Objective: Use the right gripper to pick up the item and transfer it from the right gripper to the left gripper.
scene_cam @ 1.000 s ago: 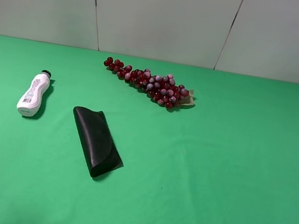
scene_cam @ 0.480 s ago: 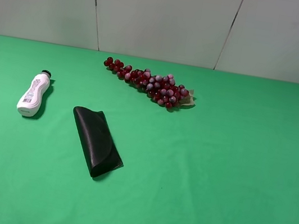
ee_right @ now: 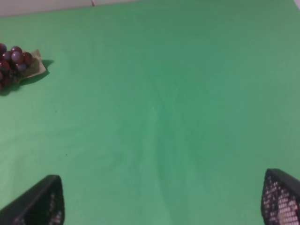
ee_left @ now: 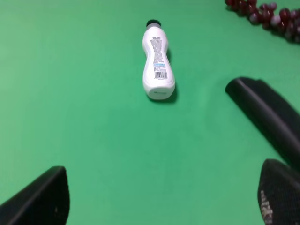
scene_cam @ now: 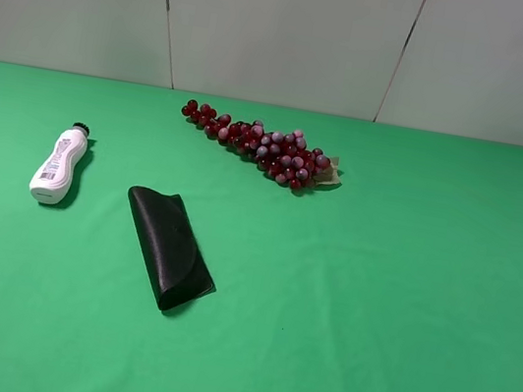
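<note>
The item, a small white bottle [scene_cam: 57, 165] with a black cap and a printed label, lies on its side at the left of the green table; it also shows in the left wrist view [ee_left: 157, 66], cap pointing away. Neither arm shows in the exterior view. My left gripper [ee_left: 161, 199] is open and empty, well short of the bottle, with only its two black fingertips [ee_left: 42, 199] in view. My right gripper [ee_right: 164, 199] is open and empty over bare green cloth, far from the bottle.
A black folded case [scene_cam: 169, 246] lies near the table's middle, right of the bottle, and shows in the left wrist view [ee_left: 265, 112]. A red grape bunch [scene_cam: 264, 147] lies at the back; part of it shows in the right wrist view [ee_right: 14, 63].
</note>
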Available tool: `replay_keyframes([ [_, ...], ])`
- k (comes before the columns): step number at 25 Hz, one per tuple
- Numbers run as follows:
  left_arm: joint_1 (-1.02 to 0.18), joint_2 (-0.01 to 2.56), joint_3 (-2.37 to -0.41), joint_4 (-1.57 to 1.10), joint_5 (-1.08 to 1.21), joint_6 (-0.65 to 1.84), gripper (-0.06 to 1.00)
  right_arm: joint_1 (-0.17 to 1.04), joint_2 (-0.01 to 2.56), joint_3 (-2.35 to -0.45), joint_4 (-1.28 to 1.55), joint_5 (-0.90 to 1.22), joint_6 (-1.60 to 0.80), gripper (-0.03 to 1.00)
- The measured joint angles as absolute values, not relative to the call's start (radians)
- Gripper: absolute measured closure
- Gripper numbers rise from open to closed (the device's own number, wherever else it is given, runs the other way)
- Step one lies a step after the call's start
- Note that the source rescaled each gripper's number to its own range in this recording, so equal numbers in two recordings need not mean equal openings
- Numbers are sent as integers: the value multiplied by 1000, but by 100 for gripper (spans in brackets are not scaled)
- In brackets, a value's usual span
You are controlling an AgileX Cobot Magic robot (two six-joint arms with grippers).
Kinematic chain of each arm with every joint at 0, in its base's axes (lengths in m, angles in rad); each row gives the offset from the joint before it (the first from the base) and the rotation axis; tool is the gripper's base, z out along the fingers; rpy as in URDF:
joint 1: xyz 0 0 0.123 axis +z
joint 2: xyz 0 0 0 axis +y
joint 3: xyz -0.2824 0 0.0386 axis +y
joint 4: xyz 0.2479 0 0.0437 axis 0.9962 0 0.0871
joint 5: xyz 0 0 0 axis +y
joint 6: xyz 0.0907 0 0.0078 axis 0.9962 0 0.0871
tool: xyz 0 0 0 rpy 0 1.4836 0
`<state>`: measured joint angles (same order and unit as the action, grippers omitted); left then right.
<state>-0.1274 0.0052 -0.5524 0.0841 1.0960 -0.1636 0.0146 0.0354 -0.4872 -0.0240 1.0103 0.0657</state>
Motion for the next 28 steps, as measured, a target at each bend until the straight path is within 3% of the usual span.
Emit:
replay_keyframes([
  [28,-127,-7,-496,34,1064,-52,10,15,35,-487,-24,1010,66,13],
])
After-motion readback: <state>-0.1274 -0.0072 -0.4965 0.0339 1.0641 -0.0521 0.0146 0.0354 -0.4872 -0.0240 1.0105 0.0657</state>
